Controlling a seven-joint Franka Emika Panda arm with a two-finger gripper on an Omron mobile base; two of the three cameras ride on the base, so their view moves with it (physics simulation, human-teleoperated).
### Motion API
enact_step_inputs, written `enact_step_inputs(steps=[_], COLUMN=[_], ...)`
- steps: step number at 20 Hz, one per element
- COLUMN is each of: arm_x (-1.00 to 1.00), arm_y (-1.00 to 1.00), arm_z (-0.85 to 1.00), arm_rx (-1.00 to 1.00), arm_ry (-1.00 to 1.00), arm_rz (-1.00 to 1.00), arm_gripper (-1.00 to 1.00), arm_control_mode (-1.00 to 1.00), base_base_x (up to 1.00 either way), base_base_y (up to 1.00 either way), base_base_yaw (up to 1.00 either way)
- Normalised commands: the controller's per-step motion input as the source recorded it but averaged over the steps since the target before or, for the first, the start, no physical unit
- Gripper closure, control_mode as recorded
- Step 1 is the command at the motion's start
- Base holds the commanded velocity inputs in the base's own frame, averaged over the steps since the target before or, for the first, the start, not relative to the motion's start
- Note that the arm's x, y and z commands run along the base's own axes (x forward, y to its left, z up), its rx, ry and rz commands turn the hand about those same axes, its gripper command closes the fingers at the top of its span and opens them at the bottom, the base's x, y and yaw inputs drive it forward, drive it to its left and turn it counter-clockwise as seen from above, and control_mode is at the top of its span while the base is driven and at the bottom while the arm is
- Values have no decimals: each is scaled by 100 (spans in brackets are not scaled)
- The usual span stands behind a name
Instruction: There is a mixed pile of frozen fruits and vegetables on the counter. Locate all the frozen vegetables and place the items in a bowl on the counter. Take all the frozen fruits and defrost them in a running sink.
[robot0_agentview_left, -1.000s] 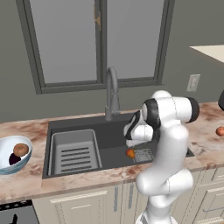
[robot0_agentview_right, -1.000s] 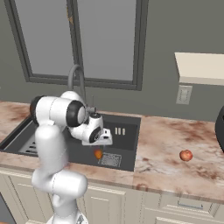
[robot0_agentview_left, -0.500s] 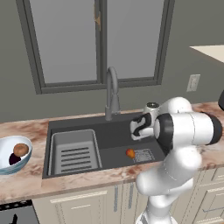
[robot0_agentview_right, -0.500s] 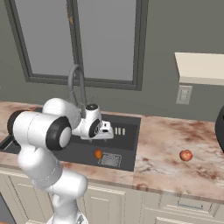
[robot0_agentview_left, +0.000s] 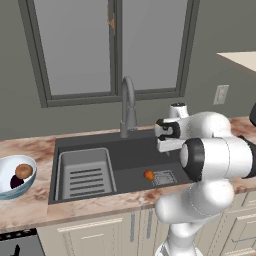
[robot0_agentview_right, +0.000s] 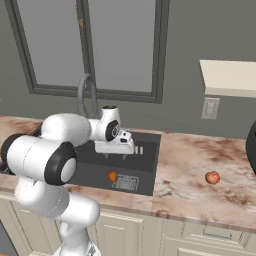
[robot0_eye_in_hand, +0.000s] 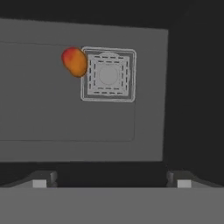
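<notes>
An orange fruit (robot0_agentview_left: 149, 175) (robot0_agentview_right: 112, 176) (robot0_eye_in_hand: 74, 61) lies on the floor of the dark grey sink (robot0_agentview_left: 130, 162) (robot0_agentview_right: 145, 170), right beside the square drain (robot0_eye_in_hand: 108, 75). My gripper (robot0_agentview_left: 169, 151) (robot0_agentview_right: 116, 155) (robot0_eye_in_hand: 109, 181) hangs open above the sink, apart from that fruit, with nothing between its fingers. A reddish fruit (robot0_agentview_right: 212, 177) rests on the marbled counter (robot0_agentview_right: 200, 197) to the right of the sink. At the far left stands the pale bowl (robot0_agentview_left: 6, 189), holding a brown oval vegetable (robot0_agentview_left: 23, 170) and a dark purple one (robot0_agentview_left: 17, 182).
The tall grey faucet (robot0_agentview_left: 128, 105) (robot0_agentview_right: 86, 92) rises behind the basin, close to my hand. A ribbed grey tray (robot0_agentview_left: 85, 175) fills the sink's left half. A dark object (robot0_agentview_right: 252, 145) sits at the counter's right end, under a pale shelf (robot0_agentview_right: 230, 77).
My arm has swung and the hand has risen and drawn back over the sink. The jaws stayed open. The orange fruit has not moved.
</notes>
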Motion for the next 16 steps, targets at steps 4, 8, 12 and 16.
enact_step_inputs(steps=[4,8,12,16], arm_x=[-44,-56,-49,-45], arm_y=[-22,-8,-9,-34], arm_z=[60,55,14,12], arm_rx=[0,-2,-19,-18], arm_ry=[3,-10,-12,-11], arm_rz=[-13,-7,-4,-3], arm_gripper=[-100,-100,-100,-100], arm_control_mode=[-100,-100,-100,-100], base_base_x=[0,0,0,0], base_base_y=[0,0,0,0], base_base_yaw=[0,0,0,0])
